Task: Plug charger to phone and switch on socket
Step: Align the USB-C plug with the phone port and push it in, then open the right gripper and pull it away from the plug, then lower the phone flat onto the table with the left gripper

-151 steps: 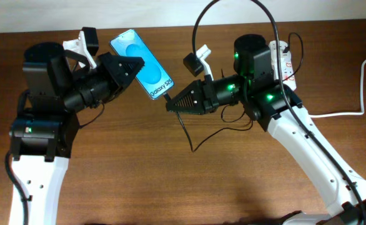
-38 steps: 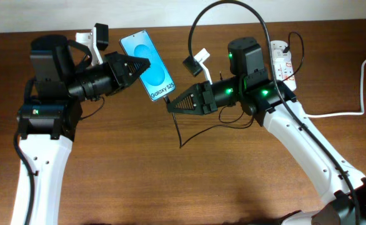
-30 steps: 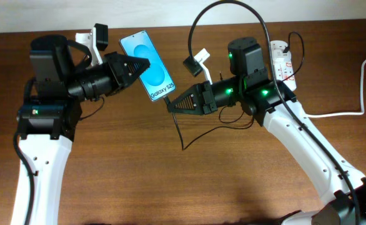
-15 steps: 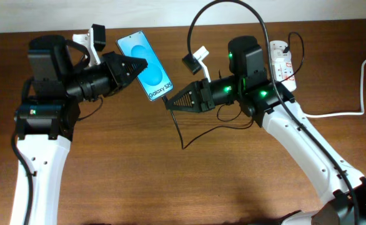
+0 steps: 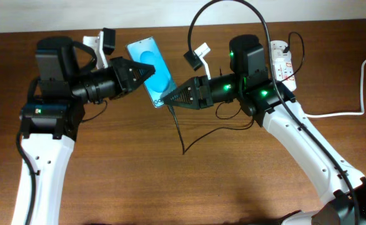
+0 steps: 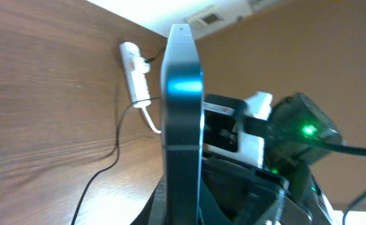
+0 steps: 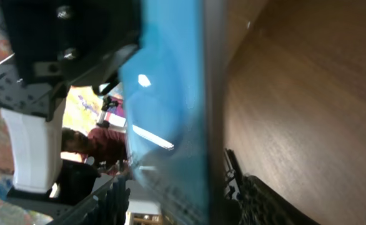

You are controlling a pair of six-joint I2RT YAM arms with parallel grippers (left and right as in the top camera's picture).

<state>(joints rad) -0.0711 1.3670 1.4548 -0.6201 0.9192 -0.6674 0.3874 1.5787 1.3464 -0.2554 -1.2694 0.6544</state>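
Observation:
My left gripper (image 5: 144,70) is shut on the phone (image 5: 153,62), holding it above the table with its cyan screen facing up. In the left wrist view the phone (image 6: 182,106) stands edge-on between that gripper's jaws (image 6: 182,209). My right gripper (image 5: 166,100) has its jaws apart around the phone's lower end (image 7: 170,119), one finger (image 7: 115,201) clear of the screen. The charger's thin black cable (image 5: 180,131) hangs from that end and trails back right. Its connector tip is hidden. The socket (image 5: 284,59) lies at the back right, its switches too small to read.
A thick white cord (image 5: 358,94) runs from the socket off the right edge. A stiff black cable (image 5: 233,5) arcs above the right arm. The white socket (image 6: 132,57) and the thin charger cable (image 6: 111,156) lie on the brown table (image 5: 139,175) beyond the phone.
The left arm has swung the phone right and kept its screen facing up. The right gripper's jaws have come apart and now straddle the phone's lower end.

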